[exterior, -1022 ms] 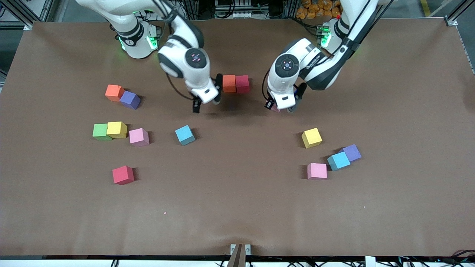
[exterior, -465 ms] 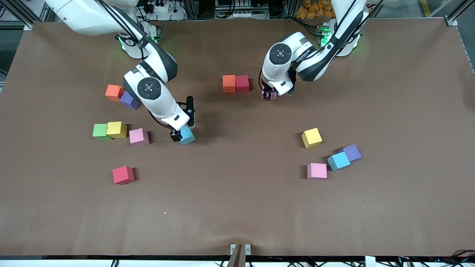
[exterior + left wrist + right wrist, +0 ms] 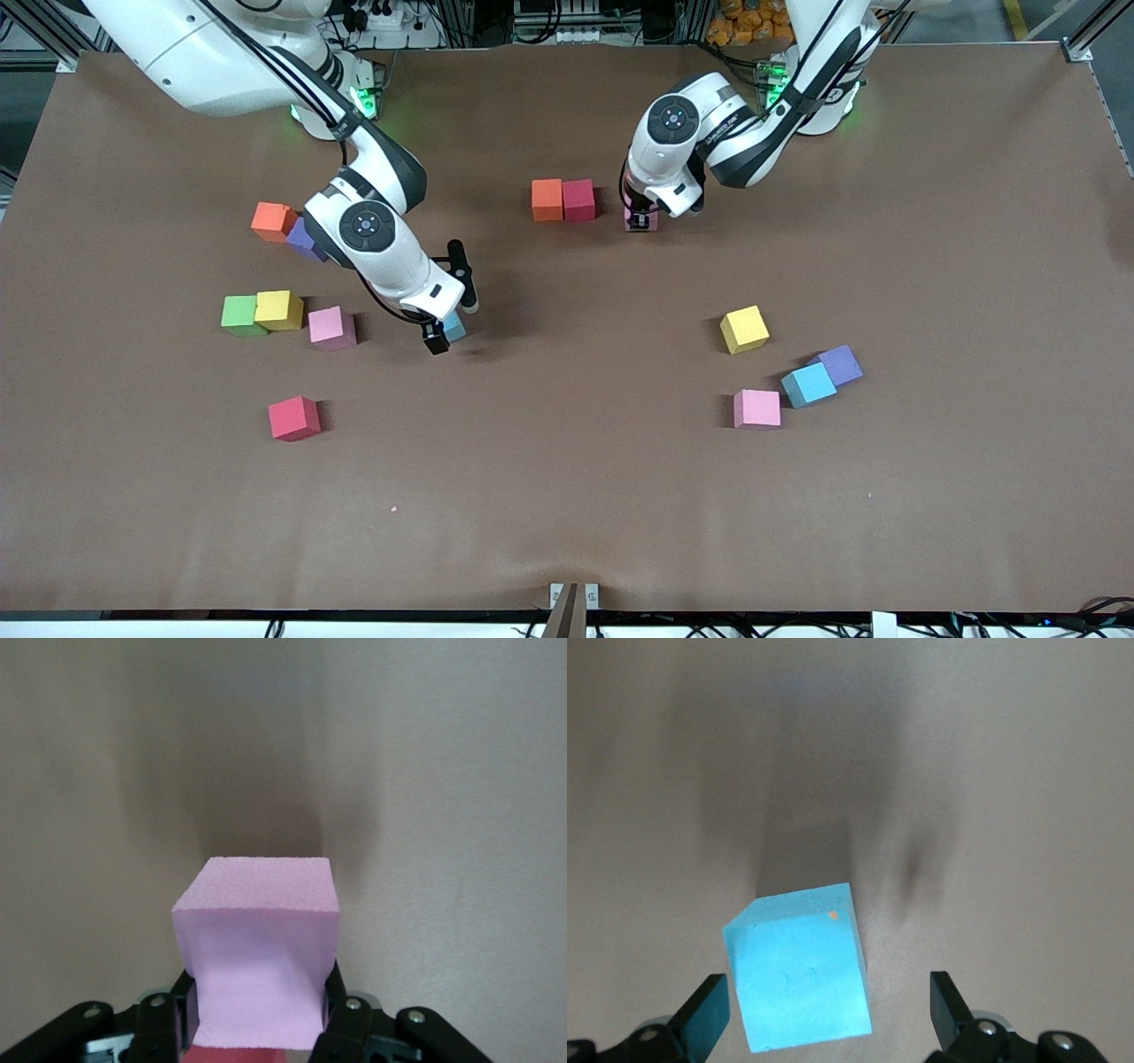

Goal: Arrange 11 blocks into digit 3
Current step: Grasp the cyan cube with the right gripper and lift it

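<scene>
I see the left gripper (image 3: 640,220) clamped tight on a pink block (image 3: 259,950), low by the red block (image 3: 578,199) and orange block (image 3: 547,199) pair. My right gripper (image 3: 450,326) has jaws spread wide, straddling a blue block (image 3: 799,966) on the table (image 3: 567,496), fingers (image 3: 709,1017) not gripping it.

A pink block (image 3: 261,948) sits clamped in the left tool (image 3: 640,220), beside the orange (image 3: 547,199) and red (image 3: 578,199) pair. A blue block (image 3: 799,967) lies between the right tool's (image 3: 449,321) spread fingers.
</scene>
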Robot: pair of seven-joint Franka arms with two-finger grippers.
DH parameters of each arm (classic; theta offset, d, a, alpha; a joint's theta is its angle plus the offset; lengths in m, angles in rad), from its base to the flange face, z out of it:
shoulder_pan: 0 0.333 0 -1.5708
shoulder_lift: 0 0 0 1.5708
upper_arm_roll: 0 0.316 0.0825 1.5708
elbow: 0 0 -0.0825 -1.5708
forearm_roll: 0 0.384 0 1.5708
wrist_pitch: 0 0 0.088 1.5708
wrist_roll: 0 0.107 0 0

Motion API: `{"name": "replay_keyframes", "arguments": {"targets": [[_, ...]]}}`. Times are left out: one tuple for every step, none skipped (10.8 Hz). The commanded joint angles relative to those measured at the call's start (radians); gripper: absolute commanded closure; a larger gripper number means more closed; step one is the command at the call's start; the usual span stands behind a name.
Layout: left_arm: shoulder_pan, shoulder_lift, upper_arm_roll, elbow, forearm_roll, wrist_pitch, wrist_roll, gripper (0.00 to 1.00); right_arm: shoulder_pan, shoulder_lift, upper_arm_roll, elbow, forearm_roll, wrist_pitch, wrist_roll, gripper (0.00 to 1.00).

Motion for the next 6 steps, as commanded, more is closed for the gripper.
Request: {"name": "replay_keyframes", "arguments": {"targets": [[0.006, 0.003, -0.031, -0.016, -0.024, 0.043, -0.025, 0.96, 0.007, 0.019, -0.007, 0.004, -0.027, 0.003, -0.006, 0.00], [0.006, 0.008, -0.034, -0.016, -0.024, 0.054, -0.033, 0.99, 0.007, 0.026, -0.019, 0.004, -0.027, 0.007, -0.006, 0.00], [0.003, 0.009, -0.045, -0.016, -0.022, 0.062, -0.068, 1.00, 0.013, 0.037, -0.024, 0.004, -0.027, 0.012, -0.006, 0.00], [-0.003, 0.011, -0.046, -0.016, -0.019, 0.080, -0.077, 1.00, 0.017, 0.046, -0.030, 0.004, -0.029, 0.015, -0.006, 0.00], [-0.006, 0.017, -0.047, -0.016, -0.019, 0.101, -0.080, 1.00, 0.018, 0.049, -0.036, 0.004, -0.029, 0.016, -0.006, 0.00], [-0.022, 0.017, -0.047, -0.018, -0.013, 0.121, -0.112, 1.00, 0.023, 0.057, -0.039, 0.004, -0.029, 0.029, -0.006, 0.00]]}}
